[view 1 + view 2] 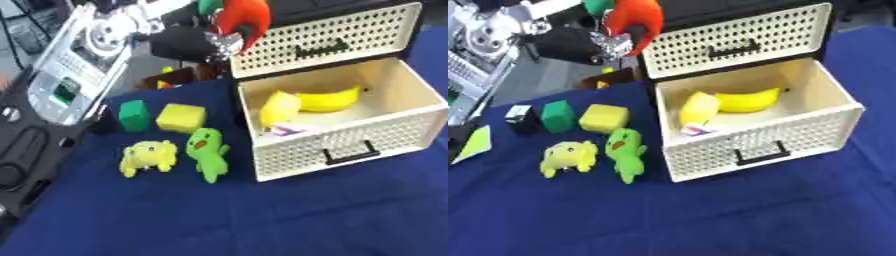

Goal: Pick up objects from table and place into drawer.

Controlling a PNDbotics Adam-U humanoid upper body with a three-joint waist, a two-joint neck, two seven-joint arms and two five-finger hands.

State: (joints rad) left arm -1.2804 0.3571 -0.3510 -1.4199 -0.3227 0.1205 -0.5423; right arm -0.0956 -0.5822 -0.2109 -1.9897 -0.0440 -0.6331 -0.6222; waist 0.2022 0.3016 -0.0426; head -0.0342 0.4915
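Nearest you, the open drawer [350, 142] sits low and right of your left robot hand [610, 44], which grips the red toy [634, 20]; carry it down-right.

blue tablecloth [262, 215], grey machine [74, 75]

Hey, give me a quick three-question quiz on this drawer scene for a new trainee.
1. True or false: the banana lies inside the open drawer.
2. Which thing on the table lies nearest the drawer's front? A: green plush toy. B: green block. C: yellow block.
3. Fill in: the left hand holds a toy that is mostly ____ in colour.

Key: 1 true; 2 A; 3 red.
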